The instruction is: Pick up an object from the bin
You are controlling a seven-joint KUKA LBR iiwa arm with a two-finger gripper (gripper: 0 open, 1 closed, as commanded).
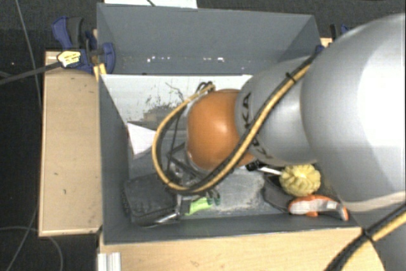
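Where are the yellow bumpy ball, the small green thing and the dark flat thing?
yellow bumpy ball (299,179): camera view, its middle.
small green thing (198,204): camera view, its middle.
dark flat thing (143,195): camera view, its top.

Grey metal bin. Glossy orange dome cover on silver arm. Near right: knobbly yellow ball, orange-and-white handled thing. Near centre: bright green piece. Near left: flat black pouch.

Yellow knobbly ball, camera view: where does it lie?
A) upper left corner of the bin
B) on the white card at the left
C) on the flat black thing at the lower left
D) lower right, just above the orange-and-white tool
D: the yellow knobbly ball lies at the lower right beside the arm, directly above the orange-and-white tool; the white card is far off at the left.
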